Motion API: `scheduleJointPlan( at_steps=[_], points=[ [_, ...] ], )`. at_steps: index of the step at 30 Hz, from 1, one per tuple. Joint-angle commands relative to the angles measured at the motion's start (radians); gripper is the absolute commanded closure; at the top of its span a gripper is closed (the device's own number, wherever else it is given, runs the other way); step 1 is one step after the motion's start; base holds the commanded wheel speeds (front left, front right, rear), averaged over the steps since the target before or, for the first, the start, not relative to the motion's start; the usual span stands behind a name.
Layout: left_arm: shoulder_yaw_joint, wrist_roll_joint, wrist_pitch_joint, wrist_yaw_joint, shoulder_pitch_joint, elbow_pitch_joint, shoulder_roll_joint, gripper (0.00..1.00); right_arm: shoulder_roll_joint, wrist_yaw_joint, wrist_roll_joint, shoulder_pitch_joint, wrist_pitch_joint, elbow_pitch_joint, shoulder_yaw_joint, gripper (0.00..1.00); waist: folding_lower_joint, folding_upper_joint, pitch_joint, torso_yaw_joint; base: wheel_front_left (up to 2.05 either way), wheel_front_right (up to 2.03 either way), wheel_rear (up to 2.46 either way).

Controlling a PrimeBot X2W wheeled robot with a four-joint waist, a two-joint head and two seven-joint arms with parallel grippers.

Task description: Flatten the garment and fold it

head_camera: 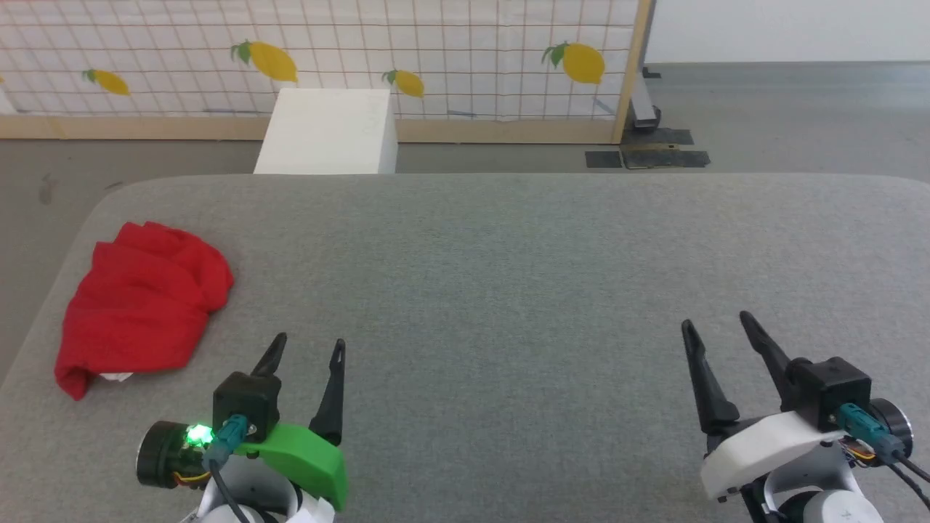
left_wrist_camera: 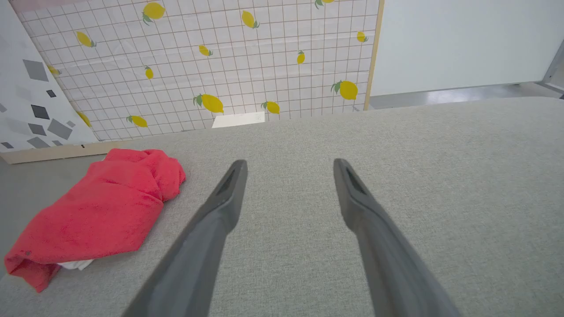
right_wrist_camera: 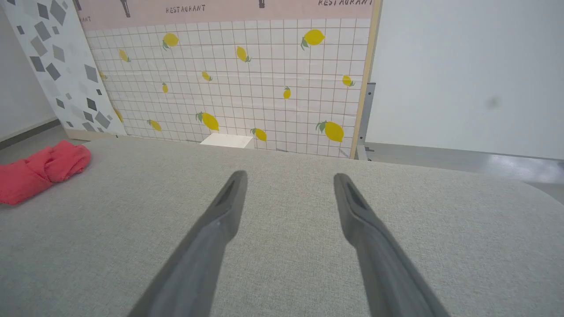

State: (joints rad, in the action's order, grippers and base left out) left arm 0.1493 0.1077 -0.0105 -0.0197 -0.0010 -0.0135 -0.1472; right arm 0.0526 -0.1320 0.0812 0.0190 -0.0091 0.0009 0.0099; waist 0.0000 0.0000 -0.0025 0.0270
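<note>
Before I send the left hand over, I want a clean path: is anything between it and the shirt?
Nothing visible. Just bare grey table between the open left hand and the crumpled shirt, which lies off to its left near the table's edge.

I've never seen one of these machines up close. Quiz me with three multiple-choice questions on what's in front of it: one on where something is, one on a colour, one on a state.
1. Where does the garment lie on the grey table?
A. by its left edge
B. at its middle
C. by its right edge

2. What colour is most of the garment?
A. blue
B. red
C. green

3. How do the left gripper and the right gripper stand?
A. both open and empty
B. both shut on the cloth
C. one open, one shut on the cloth

Answers:
1 A: the head view shows it bunched up by the left edge, left of the left gripper.
2 B: it is red, with a bit of white peeking out underneath.
3 A: each pair of fingers is spread apart over the table, touching no cloth.
</note>
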Motion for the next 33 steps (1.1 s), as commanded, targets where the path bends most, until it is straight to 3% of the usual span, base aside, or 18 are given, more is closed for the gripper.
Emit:
scheduleJointPlan(
  at_steps=[1,33],
  points=[
    [0.000,0.009,0.010,0.009,0.004,0.002,-0.011,0.00,-0.002,0.001,-0.009,-0.009,0.005,-0.003,0.006,0.00,0.0000,0.0000,-0.004,0.018,0.00,0.00,0.00],
    [0.024,-0.021,0.038,0.042,-0.018,0.047,-0.057,0.00,-0.002,0.001,0.066,0.066,0.091,-0.024,0.087,0.00,0.0000,0.0000,-0.043,0.385,0.00,0.00,0.00]
  ],
)
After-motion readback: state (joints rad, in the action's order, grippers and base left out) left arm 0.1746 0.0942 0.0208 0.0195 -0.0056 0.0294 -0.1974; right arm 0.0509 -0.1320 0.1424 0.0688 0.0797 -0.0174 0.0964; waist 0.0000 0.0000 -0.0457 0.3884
